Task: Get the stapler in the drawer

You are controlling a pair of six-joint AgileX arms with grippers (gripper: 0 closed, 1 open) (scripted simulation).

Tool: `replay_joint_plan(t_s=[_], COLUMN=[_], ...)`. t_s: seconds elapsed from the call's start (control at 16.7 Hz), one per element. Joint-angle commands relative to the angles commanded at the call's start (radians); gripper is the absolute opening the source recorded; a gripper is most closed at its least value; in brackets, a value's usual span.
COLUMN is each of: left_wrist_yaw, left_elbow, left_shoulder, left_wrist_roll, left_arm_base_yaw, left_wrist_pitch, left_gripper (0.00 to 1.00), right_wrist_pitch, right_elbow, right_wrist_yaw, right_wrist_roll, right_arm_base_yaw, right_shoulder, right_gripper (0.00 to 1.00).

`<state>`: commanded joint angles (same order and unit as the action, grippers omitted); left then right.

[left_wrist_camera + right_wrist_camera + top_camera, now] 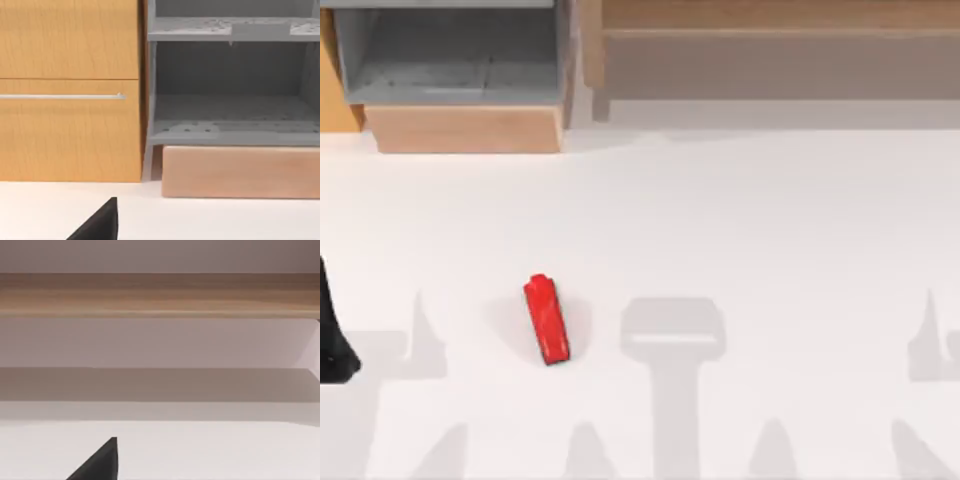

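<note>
White tabletop (740,230), plain and matte, spans the top view; soft grey shadows of the arms fall across its near half.

Along the far edge, right of centre: long wooden shelf unit (770,50), tan boards with a shadowed recess beneath the upper one. The right wrist view looks at it head-on, one board (160,295) over a pale back wall.

Far left corner: orange-brown cabinet (70,90) with a thin metal bar handle (62,96), touching the left side of a grey shelved carcass (230,30).

No drawer stands pulled out; that carcass has an open shelf compartment, grey floor and walls exposed, light tan front panel facing the arms. Nothing seen lying inside.

The stapler (546,319) lies flat on the tabletop, left of centre, well apart from the carcass and nearer the front edge. Red, glossy, long axis running roughly far-to-near with a slight tilt, stepped end toward the carcass.

Left arm (334,335): dark shape at the left edge of the tabletop, well apart from the stapler. Left jaws: cannot tell whether apart or together. Right jaws: cannot tell either.
</note>
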<state>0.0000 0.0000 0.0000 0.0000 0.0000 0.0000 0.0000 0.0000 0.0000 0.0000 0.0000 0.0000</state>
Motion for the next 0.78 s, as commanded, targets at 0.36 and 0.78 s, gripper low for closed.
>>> replay_joint_plan(t_s=[0.36, 0.78], left_wrist_yaw=[0.031, 0.146], left_elbow=[0.047, 0.281], left_shoulder=[0.097, 0.575], left_wrist_roll=[0.067, 0.403], left_arm_base_yaw=[0.011, 0.093], left_wrist_pitch=[0.052, 0.305], left_gripper=[1.0, 1.0], right_wrist_pitch=[0.0, 0.0], right_elbow=[0.0, 0.0], right_wrist_yaw=[0.0, 0.0], right_wrist_roll=[0.0, 0.0], right_arm_base_yaw=[0.0, 0.0], right_shoulder=[0.0, 0.0], right_gripper=[1.0, 1.0])
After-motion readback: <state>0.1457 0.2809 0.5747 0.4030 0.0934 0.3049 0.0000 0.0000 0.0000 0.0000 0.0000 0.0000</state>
